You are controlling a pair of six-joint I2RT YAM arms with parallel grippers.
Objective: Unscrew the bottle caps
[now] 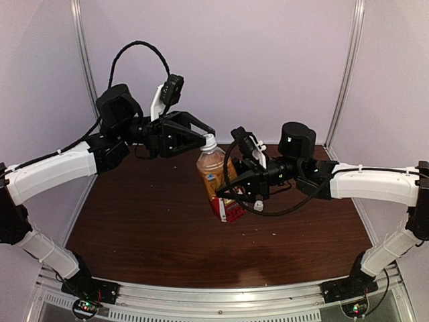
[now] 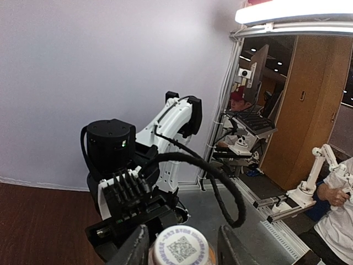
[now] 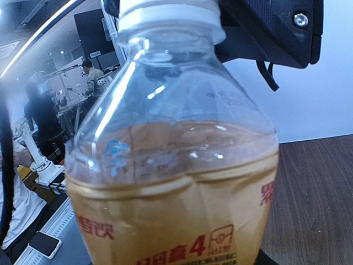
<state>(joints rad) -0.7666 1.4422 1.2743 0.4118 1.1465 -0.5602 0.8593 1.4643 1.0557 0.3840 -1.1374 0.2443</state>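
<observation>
One bottle (image 1: 213, 171) is in view, part-filled with amber liquid and wearing a red and white label. It is held up in the air between the two arms, and its base is clear of the wood. Its long axis runs near vertical with the white cap (image 1: 210, 141) uppermost, the neck leaning slightly toward the left arm in the overhead view.

The right gripper (image 1: 232, 194) is clamped around the labelled lower body, its jaws held partly apart by the bottle's width. The left gripper (image 1: 206, 137) reaches in sideways at the neck, its fingers (image 2: 138, 247) narrowly spread either side of the cap. I cannot tell whether they pinch it yet.

The step, as I judge it, is seating that pinch. Centre the cap, squeeze squarely on its rim, then turn about the bottle's own axis. The right side should hold firmly enough to stop the body spinning, without buckling it.
</observation>
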